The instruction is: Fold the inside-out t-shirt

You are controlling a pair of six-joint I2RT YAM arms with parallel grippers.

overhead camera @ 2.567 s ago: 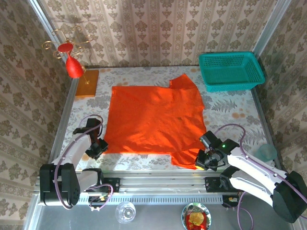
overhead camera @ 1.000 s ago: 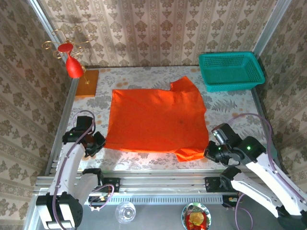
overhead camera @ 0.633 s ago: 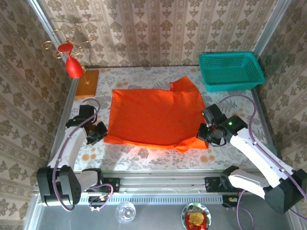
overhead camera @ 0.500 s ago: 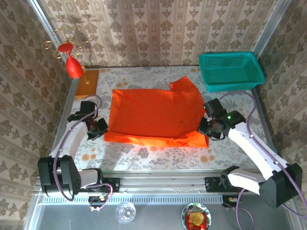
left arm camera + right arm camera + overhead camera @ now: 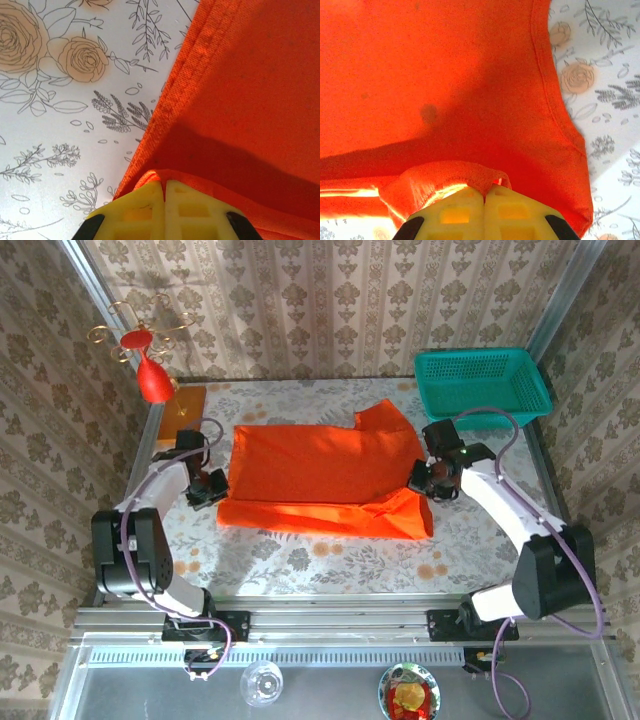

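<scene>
Orange-red shirt (image 5: 320, 465) lies across the middle of the table (image 5: 300, 560), one sleeve toward the far right and a fold along its near side. The left gripper (image 5: 214, 487) is clamped on the shirt's left edge. The right gripper (image 5: 425, 483) is clamped on its right edge, yellow fingers (image 5: 455, 215) pinched together on cloth.

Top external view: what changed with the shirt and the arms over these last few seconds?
The left gripper and right gripper, shut on the near corners of the t-shirt, carried its near edge away from the bases, folding the near part over the rest into a shorter band. Nothing was let go. The shirt's far edge, teal basket, red ornament and orange board stayed put.
</scene>
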